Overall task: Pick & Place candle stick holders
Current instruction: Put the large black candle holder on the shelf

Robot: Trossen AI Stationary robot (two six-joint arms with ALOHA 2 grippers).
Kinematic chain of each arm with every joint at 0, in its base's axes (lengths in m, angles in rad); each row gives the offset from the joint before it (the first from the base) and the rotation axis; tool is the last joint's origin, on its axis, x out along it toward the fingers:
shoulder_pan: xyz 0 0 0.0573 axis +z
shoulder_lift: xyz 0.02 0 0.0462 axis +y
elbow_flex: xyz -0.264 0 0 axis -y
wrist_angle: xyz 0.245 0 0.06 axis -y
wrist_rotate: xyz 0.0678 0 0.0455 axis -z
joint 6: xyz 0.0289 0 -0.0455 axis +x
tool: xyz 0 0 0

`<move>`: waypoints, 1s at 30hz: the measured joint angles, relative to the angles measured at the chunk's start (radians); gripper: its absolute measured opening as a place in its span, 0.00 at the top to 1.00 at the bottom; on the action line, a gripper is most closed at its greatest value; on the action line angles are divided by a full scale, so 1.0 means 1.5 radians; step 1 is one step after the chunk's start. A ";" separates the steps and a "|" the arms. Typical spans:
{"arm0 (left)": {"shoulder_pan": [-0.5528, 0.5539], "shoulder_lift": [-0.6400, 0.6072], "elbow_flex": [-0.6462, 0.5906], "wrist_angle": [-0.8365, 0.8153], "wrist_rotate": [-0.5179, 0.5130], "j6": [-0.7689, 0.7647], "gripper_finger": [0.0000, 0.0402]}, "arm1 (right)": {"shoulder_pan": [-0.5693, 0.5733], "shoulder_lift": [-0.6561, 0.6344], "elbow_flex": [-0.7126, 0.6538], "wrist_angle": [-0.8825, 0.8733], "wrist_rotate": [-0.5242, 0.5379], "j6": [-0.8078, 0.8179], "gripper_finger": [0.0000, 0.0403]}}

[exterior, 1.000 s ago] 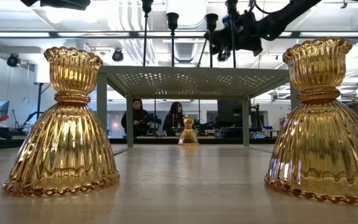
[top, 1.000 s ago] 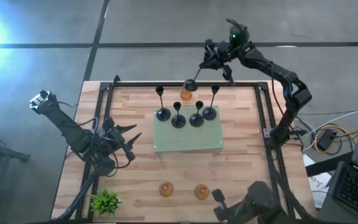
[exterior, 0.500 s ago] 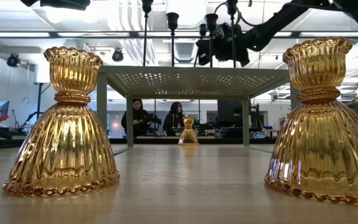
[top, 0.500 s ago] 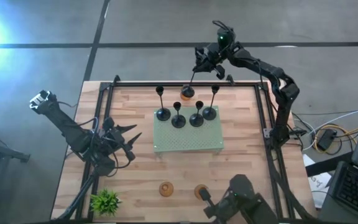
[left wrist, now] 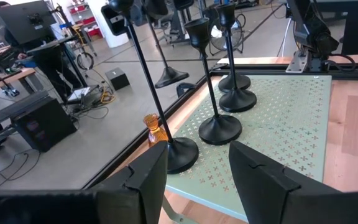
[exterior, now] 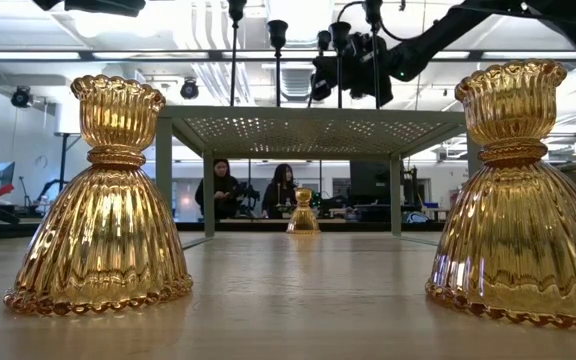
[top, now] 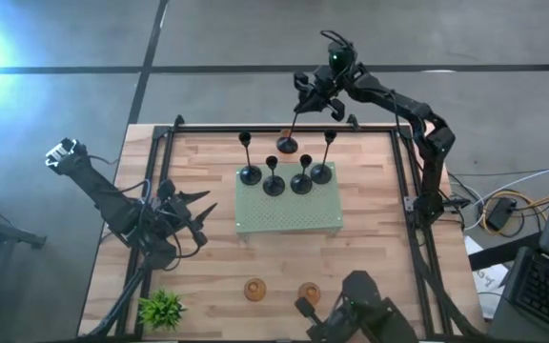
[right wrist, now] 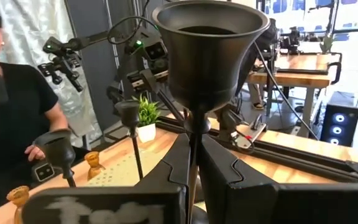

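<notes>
Both arms are dark, jointed and slender. The right arm point(top: 417, 119) carries a small green light near its wrist and thin black cables looping alongside. The left arm point(top: 112, 200) ends in a pale grey fitting, cables trailing.

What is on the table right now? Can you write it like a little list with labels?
right hand: shut on the stem of a tall black holder, at the table's far edge
left hand: open, holding nothing, on the table's left
green platform: four black holders standing on it
amber holders: two at the near edge
green plant: near-left corner
</notes>
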State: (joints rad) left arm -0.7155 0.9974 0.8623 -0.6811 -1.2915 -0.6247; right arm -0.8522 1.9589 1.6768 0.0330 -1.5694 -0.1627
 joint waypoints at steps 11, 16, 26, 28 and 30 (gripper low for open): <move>0.000 0.000 0.000 0.000 0.000 0.000 0.56 | 0.021 0.000 -0.004 0.000 -0.001 -0.001 0.97; -0.001 0.000 0.000 0.000 0.000 0.000 0.56 | 0.033 0.000 -0.004 0.000 -0.001 -0.002 0.97; -0.001 0.000 0.000 0.000 0.000 0.000 0.56 | 0.036 0.000 -0.006 0.000 -0.001 -0.005 0.97; -0.001 0.000 0.000 0.000 0.000 0.000 0.56 | 0.036 0.000 -0.006 0.000 -0.001 -0.001 0.97; -0.001 0.000 0.000 0.000 0.000 0.000 0.56 | 0.040 0.000 -0.006 0.000 -0.001 0.002 0.97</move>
State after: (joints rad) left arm -0.7166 0.9974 0.8623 -0.6811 -1.2911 -0.6249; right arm -0.7920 1.9591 1.6684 0.0326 -1.5715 -0.1600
